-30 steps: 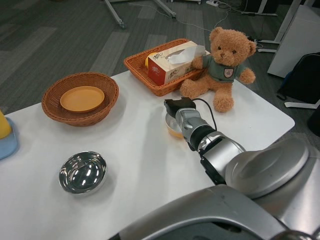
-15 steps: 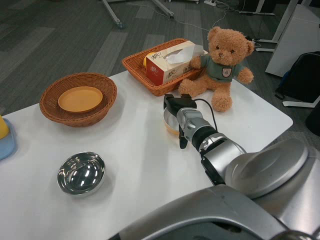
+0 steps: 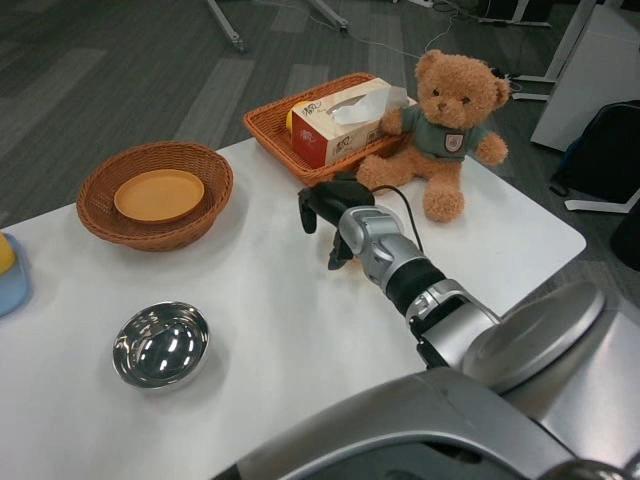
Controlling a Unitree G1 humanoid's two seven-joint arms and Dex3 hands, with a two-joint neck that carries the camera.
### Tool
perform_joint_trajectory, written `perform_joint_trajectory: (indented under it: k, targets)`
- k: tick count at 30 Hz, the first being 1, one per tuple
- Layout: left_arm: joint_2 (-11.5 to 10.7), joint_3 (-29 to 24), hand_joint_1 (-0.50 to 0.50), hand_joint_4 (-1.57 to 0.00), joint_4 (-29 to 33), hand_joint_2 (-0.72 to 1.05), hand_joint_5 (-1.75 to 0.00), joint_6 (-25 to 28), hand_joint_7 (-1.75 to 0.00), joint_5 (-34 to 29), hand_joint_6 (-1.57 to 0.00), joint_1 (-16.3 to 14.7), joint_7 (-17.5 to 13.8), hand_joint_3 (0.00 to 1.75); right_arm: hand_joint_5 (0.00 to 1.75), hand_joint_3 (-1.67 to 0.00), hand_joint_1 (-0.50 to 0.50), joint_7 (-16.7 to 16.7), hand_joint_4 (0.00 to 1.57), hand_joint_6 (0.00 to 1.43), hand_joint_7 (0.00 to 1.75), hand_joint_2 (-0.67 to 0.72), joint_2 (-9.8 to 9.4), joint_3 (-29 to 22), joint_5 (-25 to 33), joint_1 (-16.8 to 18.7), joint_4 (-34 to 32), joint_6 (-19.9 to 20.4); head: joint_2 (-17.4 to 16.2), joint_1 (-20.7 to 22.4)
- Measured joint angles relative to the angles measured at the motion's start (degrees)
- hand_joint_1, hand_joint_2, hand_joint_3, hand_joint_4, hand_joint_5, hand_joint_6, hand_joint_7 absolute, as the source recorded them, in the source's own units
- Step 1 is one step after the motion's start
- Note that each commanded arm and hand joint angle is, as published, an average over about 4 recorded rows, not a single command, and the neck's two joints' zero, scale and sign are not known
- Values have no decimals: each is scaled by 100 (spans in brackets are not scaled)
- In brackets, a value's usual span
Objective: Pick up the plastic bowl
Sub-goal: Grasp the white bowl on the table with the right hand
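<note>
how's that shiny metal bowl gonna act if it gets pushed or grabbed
The metal bowl looks rigid and mirror-polished, so fingers would probably slip on it. Its rounded underside sits on the smooth white table, so a push would likely make it slide or rock rather than tip. It looks empty, so probably light.

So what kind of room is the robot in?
Probably an office or lab. The floor is grey carpet tile, metal desk legs stand on it, and cables trail across it. A white table holds a teddy bear and a tissue box.
</note>
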State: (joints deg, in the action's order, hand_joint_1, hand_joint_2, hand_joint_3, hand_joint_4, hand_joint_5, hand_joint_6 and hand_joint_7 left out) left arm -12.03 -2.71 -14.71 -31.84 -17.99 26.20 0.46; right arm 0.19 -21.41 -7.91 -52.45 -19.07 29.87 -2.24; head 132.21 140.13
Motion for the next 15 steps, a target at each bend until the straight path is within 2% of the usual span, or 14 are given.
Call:
perform_joint_trajectory:
  k: [4, 8, 12, 13, 14, 15]
  targets:
    - [3, 22, -48, 0, -9, 60, 0, -4, 0, -3, 0, -2, -1, 0, 107, -63, 12, 272, 157, 76, 161, -10, -25, 139, 31, 160, -793, -140, 55, 113]
    - [4, 60, -48, 0, -13, 60, 0, -6, 0, -9, 0, -2, -1, 0, 107, -63, 12, 432, 157, 74, 161, -10, -39, 242, 45, 215, -1292, -282, 98, 189]
    - [4, 63, -48, 0, -13, 60, 0, -6, 0, -19, 0, -3, -1, 0, 121, -63, 12, 495, 157, 63, 161, -10, -42, 286, 72, 221, -1451, -309, 105, 215]
    - [4, 62, -48, 0, -13, 60, 0, -6, 0, -19, 0, -3, -1, 0, 128, -65, 11, 497, 153, 55, 161, -11, -42, 291, 74, 224, -1485, -315, 101, 215]
    - [4, 61, -48, 0, -13, 60, 0, -6, 0, -19, 0, -3, -1, 0, 141, -69, 7, 499, 142, 43, 162, -13, -42, 294, 75, 229, -1525, -329, 99, 212]
    - [4, 60, -48, 0, -13, 60, 0, -6, 0, -19, 0, -4, -1, 0, 150, -73, -1, 501, 116, 30, 164, -15, -42, 291, 75, 234, -1576, -346, 97, 209]
